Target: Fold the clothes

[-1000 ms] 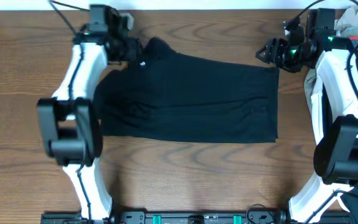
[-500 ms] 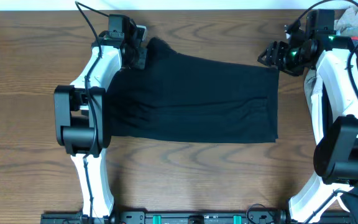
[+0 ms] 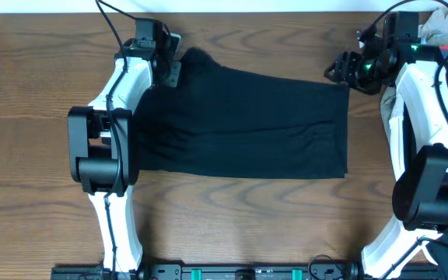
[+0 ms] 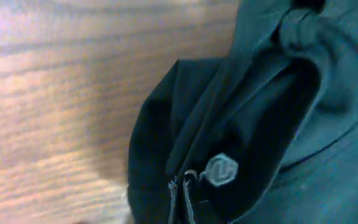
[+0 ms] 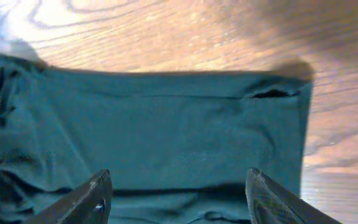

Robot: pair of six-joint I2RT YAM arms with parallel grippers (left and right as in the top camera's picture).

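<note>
1. Lying across the middle of the wooden tabletop (image 3: 22,155), the black T-shirt (image 3: 239,124) is forming a wide, roughly rectangular slab between the two arms; its long edges are running left to right, and a rumpled lump is sticking up at its far-left corner.
2. The left end effector (image 3: 168,68) is sitting at that rumpled corner, touching the cloth; in the left wrist view its fingers (image 4: 178,200) are pressing together with almost no gap, and a fold of the T-shirt is being pinched between them.
3. A small white logo (image 4: 221,169) is showing on the bunched cloth just beside those closed tips; bare wood is showing to the left of the fabric.
4. The right end effector (image 3: 337,68) is hovering at the far-right corner of the T-shirt; its fingers are standing wide apart and gripping nothing, with the flat cloth stretching out beneath and beyond them in the right wrist view.
</note>
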